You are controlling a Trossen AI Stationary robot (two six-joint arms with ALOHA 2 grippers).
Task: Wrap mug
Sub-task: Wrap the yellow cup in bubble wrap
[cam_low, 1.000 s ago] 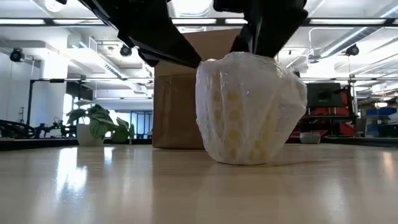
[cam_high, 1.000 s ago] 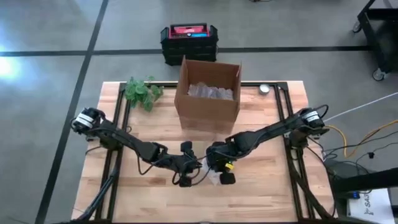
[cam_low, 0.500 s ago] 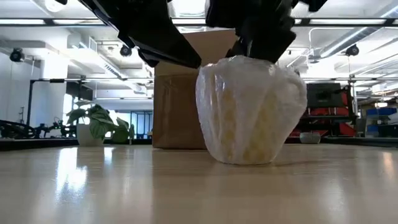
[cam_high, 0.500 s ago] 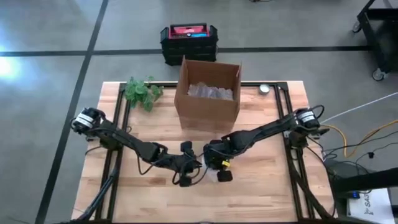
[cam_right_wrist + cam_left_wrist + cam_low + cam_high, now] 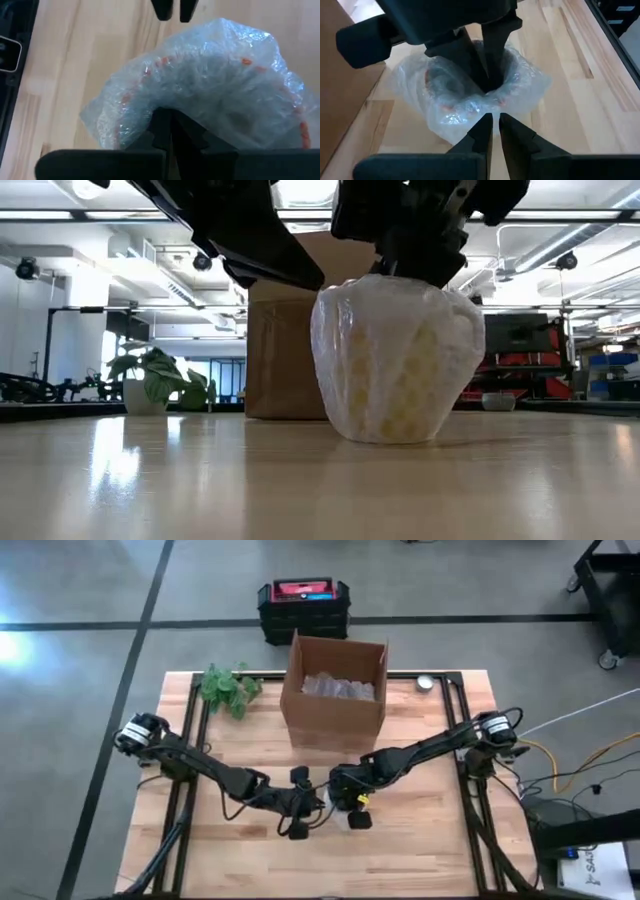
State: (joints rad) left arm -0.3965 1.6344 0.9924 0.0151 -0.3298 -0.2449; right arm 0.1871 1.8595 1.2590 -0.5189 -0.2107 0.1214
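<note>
The mug [image 5: 398, 360], fully covered in bubble wrap [image 5: 470, 82], is seen standing upright near the front middle of the table [image 5: 420, 850], long axis vertical and mouth upward; the handle direction cannot be determined. The right gripper [image 5: 167, 131] is positioned above the mug, fingers closed and pushed down into the wrap inside the mouth. The left gripper [image 5: 493, 131] is held just beside the mug, fingers nearly together and holding nothing. A cardboard box [image 5: 335, 690] is located behind.
</note>
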